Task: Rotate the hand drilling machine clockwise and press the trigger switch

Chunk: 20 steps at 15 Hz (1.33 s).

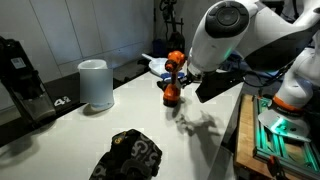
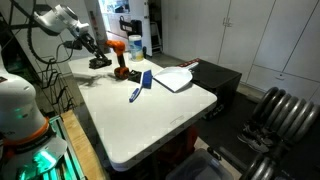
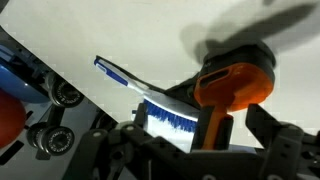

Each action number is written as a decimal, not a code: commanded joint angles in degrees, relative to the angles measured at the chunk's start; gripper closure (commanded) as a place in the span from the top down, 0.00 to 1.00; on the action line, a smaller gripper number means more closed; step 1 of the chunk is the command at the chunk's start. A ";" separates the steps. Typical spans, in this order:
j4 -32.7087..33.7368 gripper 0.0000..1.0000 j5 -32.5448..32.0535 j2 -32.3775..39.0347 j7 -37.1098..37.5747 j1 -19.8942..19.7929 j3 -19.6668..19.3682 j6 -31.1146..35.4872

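Observation:
The hand drilling machine (image 1: 172,82) is orange with a black nose and stands upright on the white table (image 1: 120,115), right of the white canister. It shows in both exterior views (image 2: 119,60). In the wrist view its orange body (image 3: 233,84) fills the middle right, with its grip running down between my jaws. My gripper (image 3: 205,140) is open, one dark finger (image 3: 132,143) on each side of the grip, and I see no squeeze on it. In the exterior views the gripper (image 1: 190,86) (image 2: 104,60) sits level with the drill, right beside it.
A white canister (image 1: 95,83) stands at the back, and a lumpy black bundle (image 1: 128,155) lies near the front edge. A blue-bristled brush (image 2: 139,87) (image 3: 165,115) and a white dustpan (image 2: 172,78) lie close to the drill. A black machine (image 1: 20,75) stands at the table's end.

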 commanded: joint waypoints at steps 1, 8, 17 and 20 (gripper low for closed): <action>0.39 1.00 0.06 0.10 -0.06 1.08 -0.93 -0.21; -4.68 1.00 -8.64 -1.51 -7.84 -0.09 -2.64 6.16; -7.01 1.00 -12.30 -0.58 -11.02 -1.08 -4.56 14.69; -6.82 1.00 -12.30 -0.61 -11.02 -1.02 -4.50 14.67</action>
